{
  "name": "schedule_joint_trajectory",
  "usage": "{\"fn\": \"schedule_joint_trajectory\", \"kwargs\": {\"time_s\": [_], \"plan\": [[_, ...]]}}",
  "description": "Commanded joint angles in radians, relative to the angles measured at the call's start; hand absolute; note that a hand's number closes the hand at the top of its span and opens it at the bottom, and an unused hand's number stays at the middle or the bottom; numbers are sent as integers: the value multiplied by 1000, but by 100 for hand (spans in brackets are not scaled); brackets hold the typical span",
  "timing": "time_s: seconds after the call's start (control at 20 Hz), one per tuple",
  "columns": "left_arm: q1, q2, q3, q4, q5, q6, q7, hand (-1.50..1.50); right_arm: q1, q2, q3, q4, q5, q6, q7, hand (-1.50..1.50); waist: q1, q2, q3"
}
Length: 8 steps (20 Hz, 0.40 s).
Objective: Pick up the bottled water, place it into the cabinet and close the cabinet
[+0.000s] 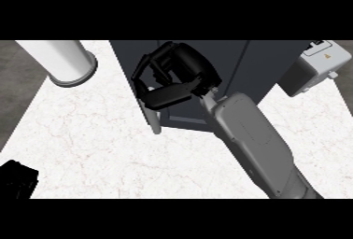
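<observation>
The dark cabinet [269, 65] stands at the back of the white counter. Its door [186, 114] has a grey handle [154, 119] along the left edge. My right hand [176, 74] lies against the upper left part of the door, just above the handle. Its fingers are loosely bent and its thumb stretches toward the handle, with nothing held. The bottled water shows nowhere in the head view. My left hand [17, 179] rests at the lower left edge of the view, away from the cabinet.
A white cylinder [62, 60] stands at the back left of the counter [89, 140]. A grey and white appliance [314, 70] sits to the right of the cabinet. Dark floor shows past the counter's left edge.
</observation>
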Motion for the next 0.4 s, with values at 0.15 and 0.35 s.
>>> {"fn": "schedule_joint_trajectory", "kwargs": {"time_s": [0.15,0.35], "plan": [[-30,-11,-5,-10,-10,32,26,150,-39,-122,-137,193,16,1,-65,150,-21,48,14],[-26,15,15,-31,15,9,45,150,-53,-126,-136,235,20,18,-78,150,-6,47,14]]}}
